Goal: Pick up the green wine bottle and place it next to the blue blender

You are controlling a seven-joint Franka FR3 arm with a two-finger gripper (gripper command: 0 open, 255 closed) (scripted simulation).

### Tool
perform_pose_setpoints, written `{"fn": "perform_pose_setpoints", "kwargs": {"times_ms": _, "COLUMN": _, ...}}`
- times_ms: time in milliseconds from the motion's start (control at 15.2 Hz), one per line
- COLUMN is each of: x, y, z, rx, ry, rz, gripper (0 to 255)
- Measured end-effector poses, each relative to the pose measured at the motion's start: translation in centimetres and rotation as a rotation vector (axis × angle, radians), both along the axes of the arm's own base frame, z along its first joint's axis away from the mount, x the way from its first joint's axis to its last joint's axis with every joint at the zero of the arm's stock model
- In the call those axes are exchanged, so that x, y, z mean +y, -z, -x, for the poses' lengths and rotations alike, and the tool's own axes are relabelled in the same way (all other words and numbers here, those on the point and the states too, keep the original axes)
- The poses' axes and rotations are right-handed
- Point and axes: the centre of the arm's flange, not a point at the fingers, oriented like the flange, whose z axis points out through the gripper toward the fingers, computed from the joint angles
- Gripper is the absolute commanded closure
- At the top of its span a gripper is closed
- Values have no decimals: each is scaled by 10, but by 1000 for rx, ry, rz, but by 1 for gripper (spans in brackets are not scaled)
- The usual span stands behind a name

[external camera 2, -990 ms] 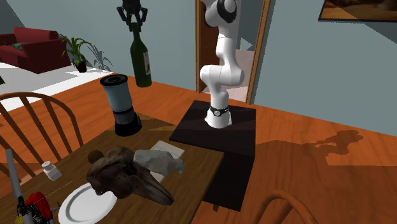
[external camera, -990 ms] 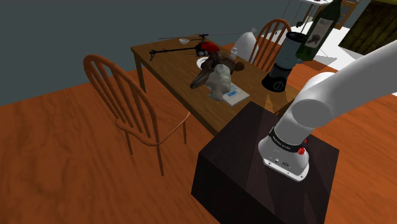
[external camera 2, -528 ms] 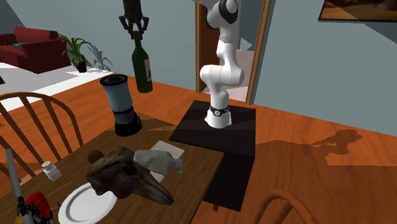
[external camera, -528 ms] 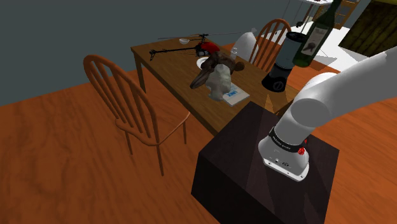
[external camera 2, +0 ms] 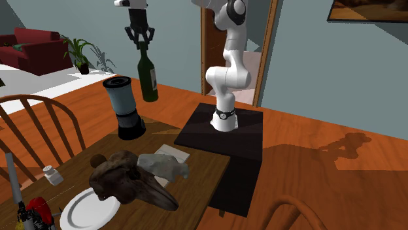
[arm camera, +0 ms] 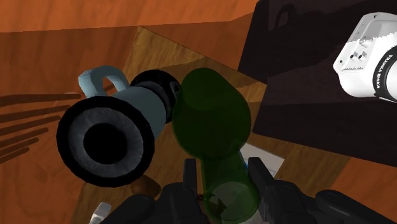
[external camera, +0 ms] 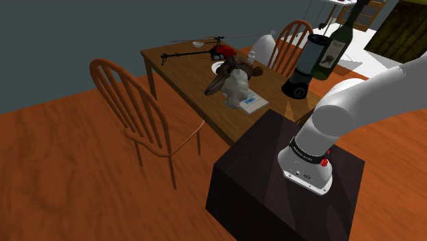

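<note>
The wine bottle (external camera 2: 147, 77) is dark green glass with a long narrow neck, rounded shoulders and a pale label on its side bearing a dark mark. In the wrist view it (arm camera: 213, 121) reads as see-through green, its wide body hanging below the fingers. The black hand (external camera 2: 140, 40) is clenched on the neck just under the top, and the wrist view shows a finger on either side of the neck (arm camera: 222, 184). The bottle hangs nearly upright in the air, tilted a little, touching nothing beneath it. It sits at about 2 o'clock of the blender (external camera 2: 125, 108) in the second exterior view, and also at about 2 o'clock of the blender (external camera: 304, 65) in the shoulder view, where the bottle (external camera: 333, 51) overlaps the jar's edge. The blender has a blue-grey jar, a black lid and a black base, and stands on the wooden desk (external camera 2: 199, 171) at the corner nearest the dark stand (external camera 2: 225, 138). Compared with a second ago, the hand has come down and carried the bottle lower and closer to the blender. Its base was then level with the blender's lid and is now beside the jar. The grip on the neck is unchanged.
</note>
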Motion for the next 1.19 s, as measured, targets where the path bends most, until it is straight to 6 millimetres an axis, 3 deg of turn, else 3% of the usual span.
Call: {"fn": "perform_pose_setpoints", "kwargs": {"times_ms": 1188, "x": 0, "y": 95, "z": -1, "rx": 0, "ry": 0, "rz": 0, "gripper": 255}}
